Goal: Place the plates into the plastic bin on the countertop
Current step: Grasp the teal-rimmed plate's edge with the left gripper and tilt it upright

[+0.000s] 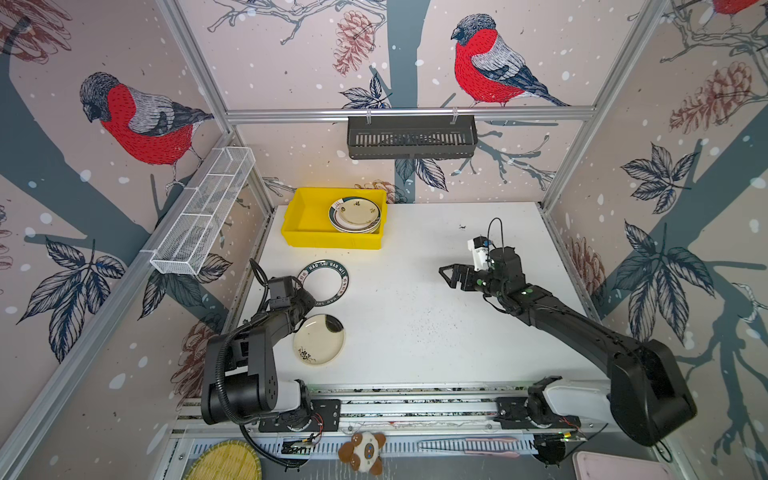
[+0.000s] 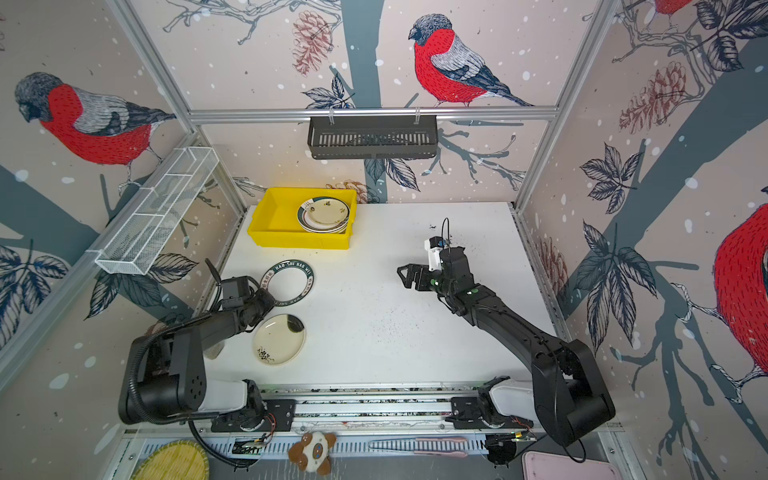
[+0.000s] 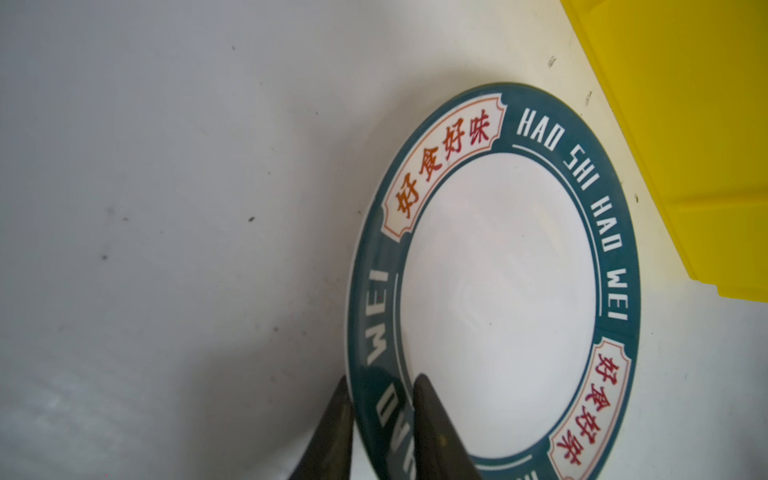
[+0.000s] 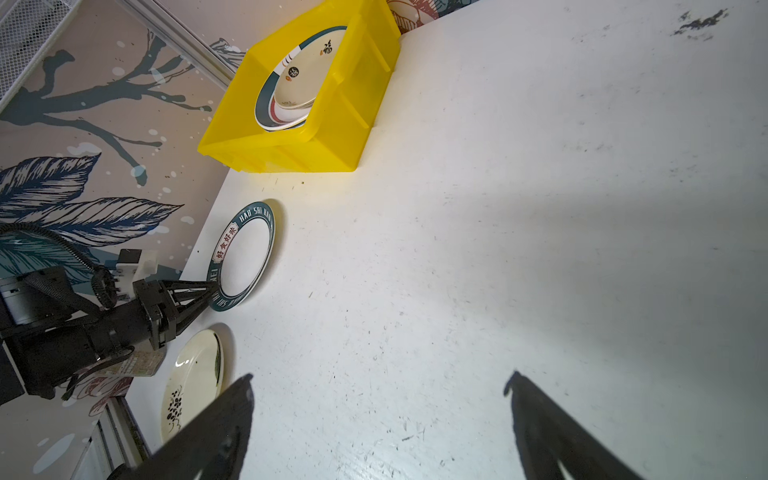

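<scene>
**Left tool (image 3: 382, 377) astride a plate's rim; right tool (image 1: 445, 277) spread wide above the table (image 1: 415, 324).**

On the left, the left tool straddles the rim of the green-rimmed plate (image 1: 326, 282), lettered HAO SHI HAO WEI. One finger is outside the edge and one on the inner face, drawn close together; whether they pinch the rim I cannot tell. That plate lies on the table, near the front wall of the yellow bin (image 1: 332, 243). The cream plate (image 1: 318, 340), with a dark sprig motif, lies apart from it, closer to the robot's base. The bin stands at the table's far edge, with a stack of plates (image 1: 356, 214) in its right half. Further right, the right tool hovers empty, fingers wide apart, well away from the plates.
</scene>
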Controlling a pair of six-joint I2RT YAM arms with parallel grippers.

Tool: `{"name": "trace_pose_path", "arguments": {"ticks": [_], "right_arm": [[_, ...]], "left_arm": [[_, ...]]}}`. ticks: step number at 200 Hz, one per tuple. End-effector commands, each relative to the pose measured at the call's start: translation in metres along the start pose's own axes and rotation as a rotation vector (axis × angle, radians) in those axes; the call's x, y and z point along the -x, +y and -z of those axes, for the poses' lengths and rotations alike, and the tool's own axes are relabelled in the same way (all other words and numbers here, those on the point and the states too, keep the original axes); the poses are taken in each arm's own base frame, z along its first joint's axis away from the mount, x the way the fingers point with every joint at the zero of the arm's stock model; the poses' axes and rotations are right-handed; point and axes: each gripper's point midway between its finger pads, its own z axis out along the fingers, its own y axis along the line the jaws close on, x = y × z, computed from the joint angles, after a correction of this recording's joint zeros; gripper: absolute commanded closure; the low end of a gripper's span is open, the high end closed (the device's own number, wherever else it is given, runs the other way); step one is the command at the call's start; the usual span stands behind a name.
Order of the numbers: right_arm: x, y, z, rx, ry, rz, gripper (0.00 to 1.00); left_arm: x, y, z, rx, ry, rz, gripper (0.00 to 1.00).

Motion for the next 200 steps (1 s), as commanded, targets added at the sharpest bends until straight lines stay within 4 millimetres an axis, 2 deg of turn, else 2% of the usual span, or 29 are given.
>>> {"name": "trace_pose_path", "arguments": {"ticks": [1, 36, 62, 131, 165, 200], "right_arm": [[0.003, 0.001, 0.001, 0.004, -0.013, -0.001, 0.05], [0.002, -0.002, 0.001, -0.001, -0.017, -0.013, 0.05], [0.002, -0.003, 0.001, 0.0, -0.016, -0.015, 0.05], [0.003, -0.001, 0.002, 0.007, -0.018, -0.016, 0.06], [0.006, 0.008, -0.001, 0.061, -0.021, -0.012, 0.06], [0.0, 0.017, -0.019, 0.123, 0.02, -0.041, 0.07]], "left_arm": [[0.007, -0.004, -0.001, -0.004, -0.013, -0.001, 0.74], [0.009, -0.008, -0.005, -0.022, -0.006, 0.007, 0.78], [0.01, -0.011, -0.009, -0.03, 0.006, 0.011, 0.98], [0.011, -0.024, -0.009, -0.085, 0.033, -0.012, 1.0], [0.009, -0.051, 0.008, -0.23, 0.036, 0.017, 1.0], [0.009, -0.092, 0.042, -0.373, -0.008, -0.003, 1.0]]}}
